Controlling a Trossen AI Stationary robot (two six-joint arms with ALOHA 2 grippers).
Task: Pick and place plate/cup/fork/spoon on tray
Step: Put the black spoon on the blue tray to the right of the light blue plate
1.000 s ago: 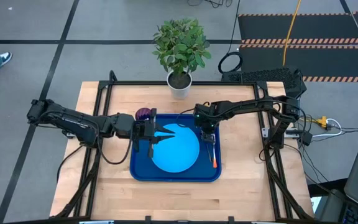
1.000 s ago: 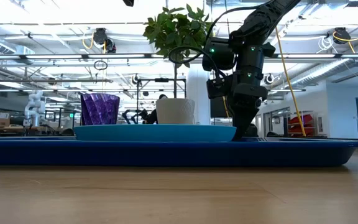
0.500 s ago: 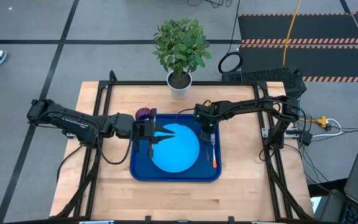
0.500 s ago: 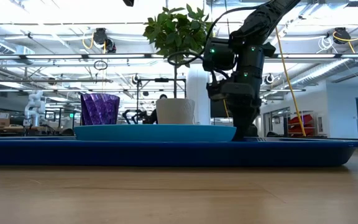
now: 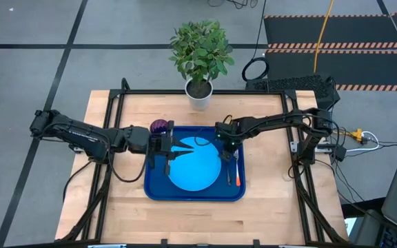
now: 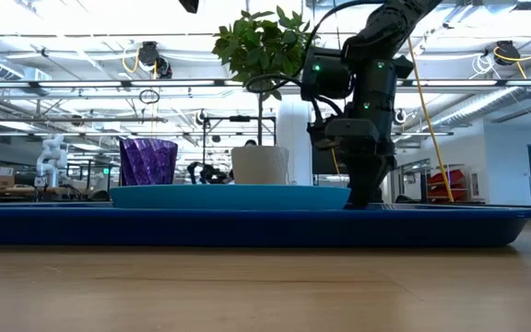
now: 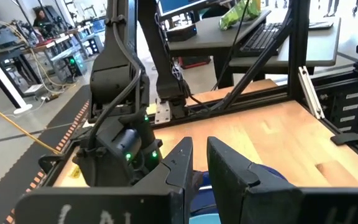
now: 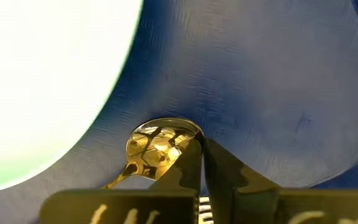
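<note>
The dark blue tray (image 5: 195,198) holds the light-blue plate (image 5: 194,165). The orange-handled fork (image 5: 237,172) lies on the tray's floor right of the plate. The purple cup (image 5: 158,126) stands upright at the tray's far left corner. Whether it is inside the rim, I cannot tell. My right gripper (image 5: 225,147) points down between plate and fork, shut on the spoon (image 8: 160,146). My left gripper (image 5: 182,147) is open and empty, level over the plate's left part. My right gripper comes from above, pointing down, fingers closed to a thin gap (image 8: 202,144). They meet the spoon at the right rim of its bowl (image 8: 188,142); one finger (image 8: 194,165) hides the rim itself. The bowl faces up, down by the tray floor (image 8: 260,74), beside the plate's edge.
A white pot with a green plant (image 5: 199,93) stands at the table's far edge behind the tray. A black frame runs along the table's left, right and far sides. Bare wood lies left, right and in front of the tray.
My right gripper has stayed low over the tray beside the plate, and its wrist has turned and tipped a little. It stays shut. My left arm has kept still.
</note>
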